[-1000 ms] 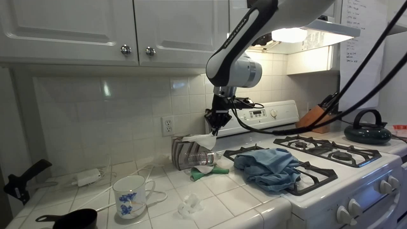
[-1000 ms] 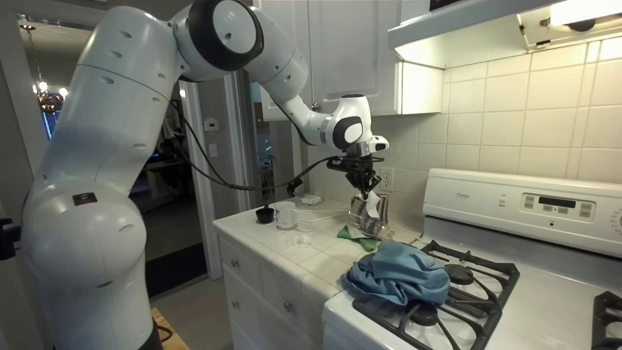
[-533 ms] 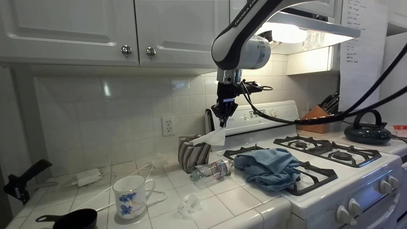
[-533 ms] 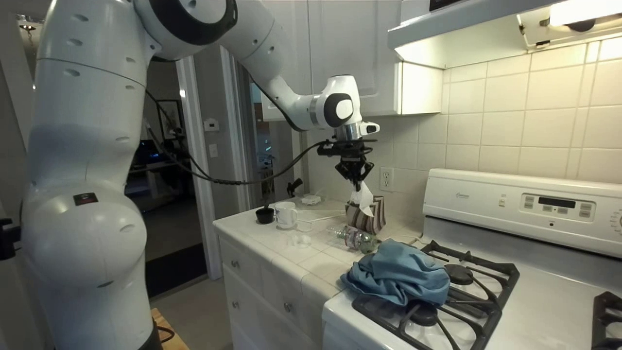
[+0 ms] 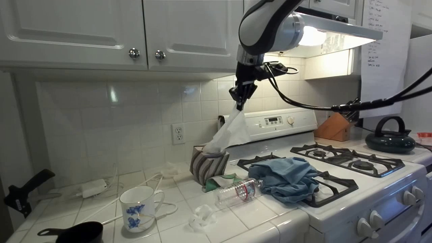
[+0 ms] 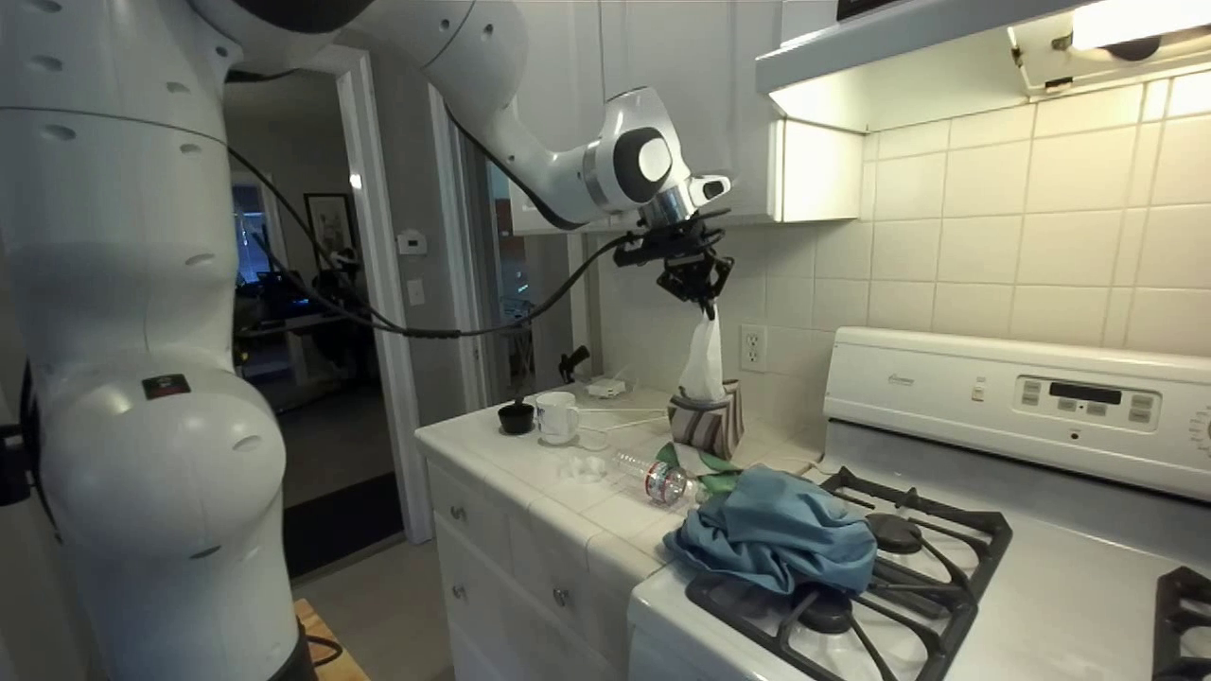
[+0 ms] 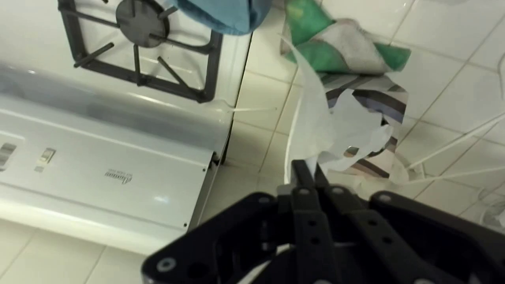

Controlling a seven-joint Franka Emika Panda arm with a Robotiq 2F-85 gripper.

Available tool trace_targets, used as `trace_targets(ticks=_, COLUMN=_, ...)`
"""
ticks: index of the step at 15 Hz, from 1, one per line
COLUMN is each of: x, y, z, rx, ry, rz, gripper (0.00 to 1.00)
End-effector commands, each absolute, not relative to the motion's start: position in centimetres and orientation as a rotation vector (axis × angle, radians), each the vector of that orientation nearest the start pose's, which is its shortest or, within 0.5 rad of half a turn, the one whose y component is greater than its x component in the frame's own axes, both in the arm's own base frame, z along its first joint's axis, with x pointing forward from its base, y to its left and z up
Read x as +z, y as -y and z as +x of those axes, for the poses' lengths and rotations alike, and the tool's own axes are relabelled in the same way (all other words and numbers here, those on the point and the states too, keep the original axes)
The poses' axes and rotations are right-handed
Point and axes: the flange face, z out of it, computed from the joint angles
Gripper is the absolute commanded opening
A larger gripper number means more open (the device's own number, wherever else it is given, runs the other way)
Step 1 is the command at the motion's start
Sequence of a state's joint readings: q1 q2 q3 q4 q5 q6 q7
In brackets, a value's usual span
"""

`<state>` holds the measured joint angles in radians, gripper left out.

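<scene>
Up you go: your gripper (image 5: 240, 107), pinched tight on the tissue (image 5: 233, 131), has climbed, drawing it taller above the striped box (image 5: 208, 166). Its lower end seems caught there, so the pull looks unfinished.

In a kitchen, a stove (image 6: 1069, 567) stands beneath a hood (image 6: 889, 52), flanked by a tiled counter (image 5: 253, 210), knife block (image 5: 334, 129) and kettle (image 5: 389, 141).

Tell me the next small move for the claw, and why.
I'd probably lift the claw slightly and slowly: it is shut on the white tissue, whose lower end appears to sit inside the torn top of the striped box, so the tissue doesn't look free yet.
</scene>
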<state>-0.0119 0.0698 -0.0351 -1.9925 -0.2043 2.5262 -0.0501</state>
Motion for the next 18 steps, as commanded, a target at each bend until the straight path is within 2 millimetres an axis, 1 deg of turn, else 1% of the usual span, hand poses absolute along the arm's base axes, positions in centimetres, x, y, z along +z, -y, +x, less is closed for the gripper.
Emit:
trace_targets(ticks=1, x=50.5, y=2.4, z=60.1, rx=-0.998, ry=0.193, rz=-3.182, gripper=0.00)
trace_targets(ticks=3, x=51.8, y=2.2, z=60.2, rx=-1.095, ry=0.191, rz=-3.158, gripper=0.00)
trace_targets(ticks=5, x=53.0, y=1.6, z=59.9, rx=-1.153, ry=0.168, rz=-3.135, gripper=0.00)
trace_targets(ticks=7, x=54.3, y=0.8, z=59.1, rx=-1.180, ry=0.140, rz=-3.125, gripper=0.00)
trace_targets(ticks=9, x=56.3, y=-0.3, z=57.8, rx=-1.235, ry=0.120, rz=-3.133, gripper=0.00)
trace_targets(ticks=10, x=57.4, y=-1.1, z=56.8, rx=-1.261, ry=0.105, rz=-3.136, gripper=0.00)
trace_targets(ticks=12, x=58.9, y=-2.7, z=55.0, rx=-1.276, ry=0.047, rz=-3.134, gripper=0.00)
trace_targets(ticks=14, x=58.6, y=-4.3, z=52.7, rx=-1.233, ry=-0.042, rz=-3.133, gripper=0.00)
trace_targets(ticks=15, x=57.9, y=-4.9, z=51.1, rx=-1.188, ry=-0.113, rz=-3.129, gripper=0.00)
trace_targets(ticks=17, x=56.8, y=-5.8, z=48.5, rx=-1.109, ry=-0.250, rz=-3.120, gripper=0.00)
trace_targets(ticks=18, x=55.8, y=-5.7, z=47.1, rx=-1.054, ry=-0.336, rz=-3.118, gripper=0.00)
